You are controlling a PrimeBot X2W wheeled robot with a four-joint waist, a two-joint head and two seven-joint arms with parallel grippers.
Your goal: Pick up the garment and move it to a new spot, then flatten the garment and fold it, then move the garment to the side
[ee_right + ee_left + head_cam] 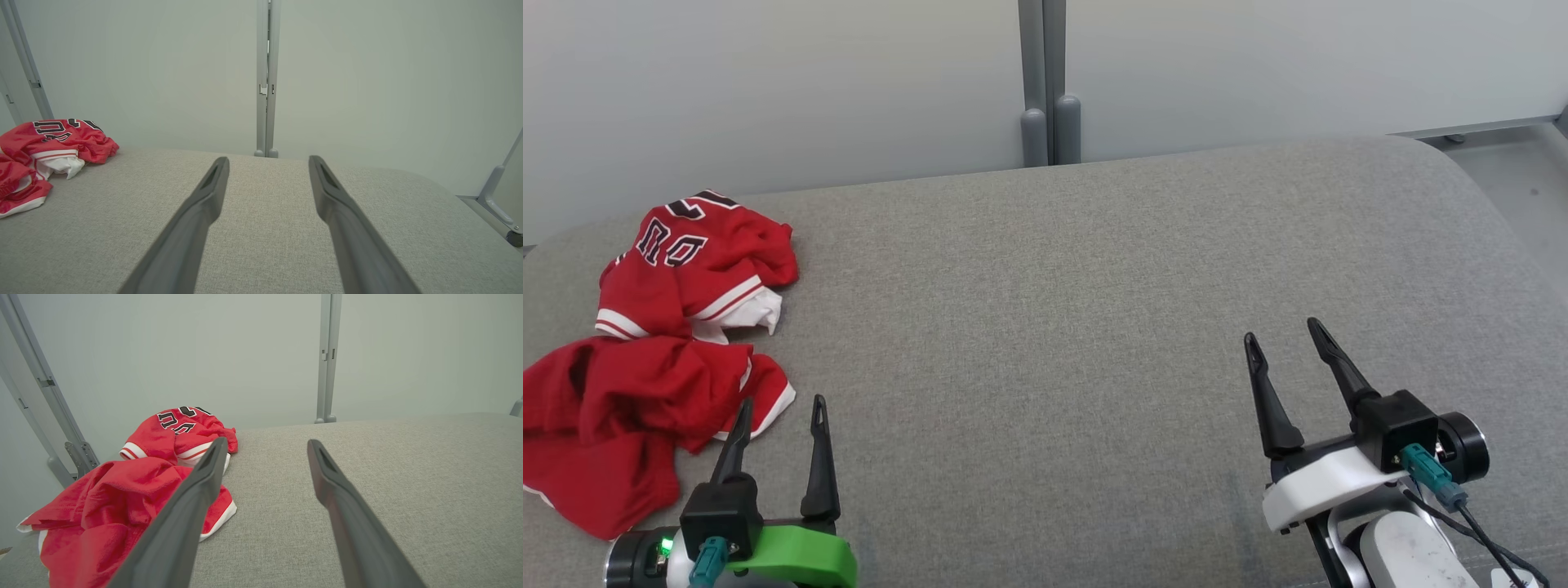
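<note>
- Lying crumpled at the left end of the grey surface (1054,327), the red garment (662,351) sits just beside the left gripper (783,400), whose jaws are spread and empty.
- The right gripper (1281,329), well apart, is likewise released and empty.

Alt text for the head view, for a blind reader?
A crumpled red garment with white trim lies at the left edge of a grey fabric surface. The open left gripper is at lower left, next to the garment; the open right gripper is at lower right, far from it.
</note>
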